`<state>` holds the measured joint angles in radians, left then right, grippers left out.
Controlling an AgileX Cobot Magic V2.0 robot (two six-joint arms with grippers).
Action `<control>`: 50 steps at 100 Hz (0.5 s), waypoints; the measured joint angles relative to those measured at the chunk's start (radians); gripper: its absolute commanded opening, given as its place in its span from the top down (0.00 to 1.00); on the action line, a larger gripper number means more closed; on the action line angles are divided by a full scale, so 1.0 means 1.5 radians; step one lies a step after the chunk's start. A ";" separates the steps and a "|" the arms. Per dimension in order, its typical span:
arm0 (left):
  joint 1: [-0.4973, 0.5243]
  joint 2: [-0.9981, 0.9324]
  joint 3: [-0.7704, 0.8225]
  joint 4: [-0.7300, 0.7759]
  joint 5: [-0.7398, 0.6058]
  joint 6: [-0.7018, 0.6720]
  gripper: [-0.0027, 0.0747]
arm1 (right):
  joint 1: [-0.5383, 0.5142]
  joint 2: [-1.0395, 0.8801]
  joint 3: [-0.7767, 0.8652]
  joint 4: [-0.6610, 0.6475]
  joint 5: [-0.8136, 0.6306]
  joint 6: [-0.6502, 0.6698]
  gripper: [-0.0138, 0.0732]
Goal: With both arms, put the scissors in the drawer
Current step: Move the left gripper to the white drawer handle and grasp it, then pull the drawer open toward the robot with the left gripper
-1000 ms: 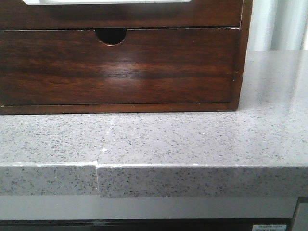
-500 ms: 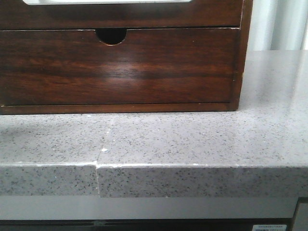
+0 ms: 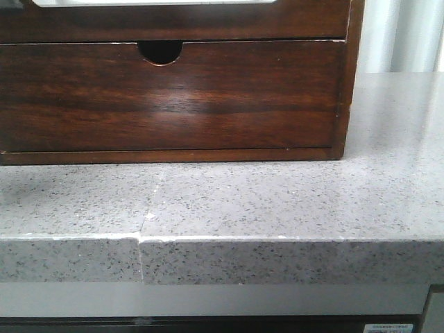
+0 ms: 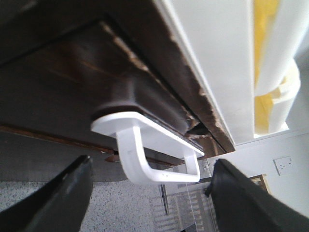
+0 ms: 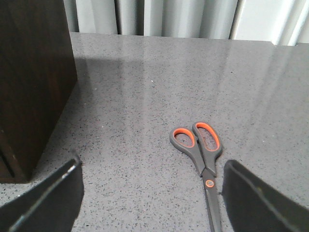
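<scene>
The grey scissors with orange-lined handles (image 5: 203, 157) lie flat on the speckled grey counter. My right gripper (image 5: 152, 198) hangs open above the counter, and the scissors lie just inside its right finger (image 5: 263, 198). The drawer (image 3: 173, 24) is the shallow dark wood front at the top of the front view, closed, with its white handle at the frame edge. My left gripper (image 4: 149, 193) is open, its fingers on either side of a white U-shaped handle (image 4: 145, 166) on a dark wood front, not touching it. Only the tip of my left gripper shows in the front view.
Below the drawer is a taller drawer front with a half-round notch (image 3: 160, 52). The cabinet's dark side (image 5: 34, 82) stands left of the right gripper. The counter's front edge (image 3: 222, 260) has a seam. Pale curtains hang behind.
</scene>
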<state>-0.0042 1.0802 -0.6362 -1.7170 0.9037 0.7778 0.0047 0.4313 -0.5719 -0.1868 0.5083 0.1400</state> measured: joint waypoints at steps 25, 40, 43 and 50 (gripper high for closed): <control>0.000 0.038 0.000 -0.029 0.019 0.038 0.36 | 0.000 0.000 0.000 0.000 0.000 0.000 0.23; -0.023 0.056 -0.005 -0.033 0.020 0.056 0.36 | 0.000 0.000 0.000 0.000 0.000 0.000 0.23; -0.028 0.060 -0.006 -0.033 0.020 0.060 0.36 | 0.000 0.000 0.000 0.000 0.000 0.000 0.23; -0.038 0.072 -0.010 -0.033 0.020 0.067 0.36 | 0.000 0.000 0.000 0.000 0.000 0.000 0.23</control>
<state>-0.0605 1.1882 -0.6520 -1.7661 0.9333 0.8777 0.0047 0.4313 -0.5719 -0.1868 0.5083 0.1400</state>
